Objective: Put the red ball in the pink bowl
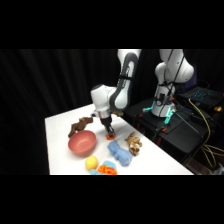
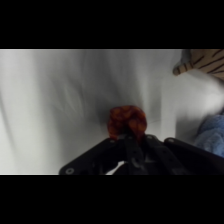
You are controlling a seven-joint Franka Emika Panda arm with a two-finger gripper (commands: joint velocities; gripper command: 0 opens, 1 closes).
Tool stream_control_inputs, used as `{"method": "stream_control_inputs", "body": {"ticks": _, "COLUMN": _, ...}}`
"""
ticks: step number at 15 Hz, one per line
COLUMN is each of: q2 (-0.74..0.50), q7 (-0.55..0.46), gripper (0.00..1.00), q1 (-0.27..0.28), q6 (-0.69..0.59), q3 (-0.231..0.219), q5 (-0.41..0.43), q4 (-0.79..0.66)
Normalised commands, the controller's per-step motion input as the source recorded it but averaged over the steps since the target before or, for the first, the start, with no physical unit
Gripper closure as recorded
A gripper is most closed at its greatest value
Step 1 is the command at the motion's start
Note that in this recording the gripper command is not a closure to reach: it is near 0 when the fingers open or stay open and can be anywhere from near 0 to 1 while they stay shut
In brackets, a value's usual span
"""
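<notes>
- We see the red ball [image 2: 127,121] on the white tabletop [image 2: 55,100], right of the pink bowl [image 1: 82,142].
- The end effector [image 1: 109,131] sits low directly over the ball; its fingers are closed around it, gripping it.
- We judge the ball light, bumpy-surfaced and prone to rolling, so pinch across its widest middle.

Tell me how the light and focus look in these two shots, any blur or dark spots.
Side view: black surroundings, only the white table brightly lit, everything soft. Wrist view: the red ball is blurry, the black linkage at the bottom is in deep shadow, and soft grey shadows streak the table.
</notes>
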Motion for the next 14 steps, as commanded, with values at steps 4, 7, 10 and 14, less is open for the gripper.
{"method": "stream_control_inputs", "body": {"ticks": 4, "q2": -0.46, "q7": 0.06, "gripper": 0.20, "q1": 0.031, "q6": -0.08, "q3": 0.000, "q5": 0.018, "q4": -0.19}}
{"method": "stream_control_inputs", "body": {"ticks": 7, "q2": -0.67, "q7": 0.15, "gripper": 0.20, "q1": 0.129, "q6": -0.28, "q3": -0.088, "q5": -0.091, "q4": -0.22}}
{"method": "stream_control_inputs", "body": {"ticks": 10, "q2": -0.44, "q7": 0.16, "gripper": 0.20, "q1": 0.178, "q6": -0.37, "q3": -0.149, "q5": -0.207, "q4": -0.01}}
{"method": "stream_control_inputs", "body": {"ticks": 14, "q2": 0.01, "q7": 0.10, "gripper": 0.20, "q1": 0.177, "q6": -0.34, "q3": -0.107, "q5": -0.218, "q4": 0.31}}
